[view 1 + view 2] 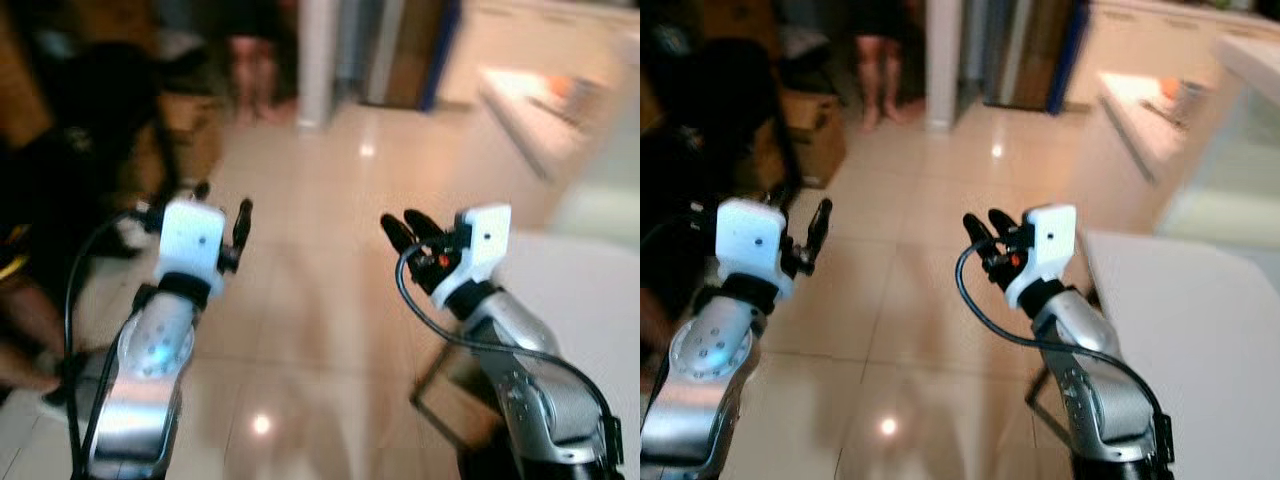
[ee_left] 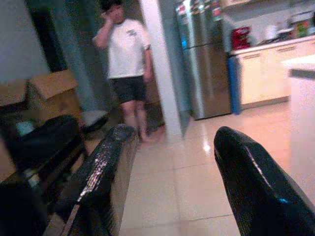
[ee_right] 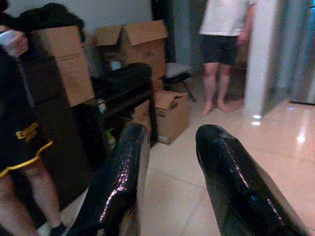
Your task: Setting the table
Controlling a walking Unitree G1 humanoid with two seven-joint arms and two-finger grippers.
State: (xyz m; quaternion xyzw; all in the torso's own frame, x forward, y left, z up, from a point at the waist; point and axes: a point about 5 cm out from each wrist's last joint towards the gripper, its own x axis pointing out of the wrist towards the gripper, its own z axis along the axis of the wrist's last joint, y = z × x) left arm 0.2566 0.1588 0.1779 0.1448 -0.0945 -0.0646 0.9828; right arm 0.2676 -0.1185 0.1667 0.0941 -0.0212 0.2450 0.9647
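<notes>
Both silver arms are raised in front of me over a glossy tiled floor (image 1: 300,300). My left gripper (image 1: 222,205) is open with nothing between its black fingers (image 2: 106,167). My right gripper (image 1: 988,226) is also open and empty, its fingers (image 3: 236,182) pointing toward the far room. A white table (image 1: 1200,330) stands at my right, its near corner just beside the right arm. I make out no tableware on the part of it that shows. The head views are blurred.
A person (image 2: 125,54) stands barefoot by a white pillar (image 2: 160,64) near the fridge (image 2: 206,54). Another person in black shorts (image 3: 19,137) is at the left. Cardboard boxes (image 3: 138,39) and dark furniture (image 3: 120,83) line the left side. A kitchen counter (image 1: 1140,100) lies far right.
</notes>
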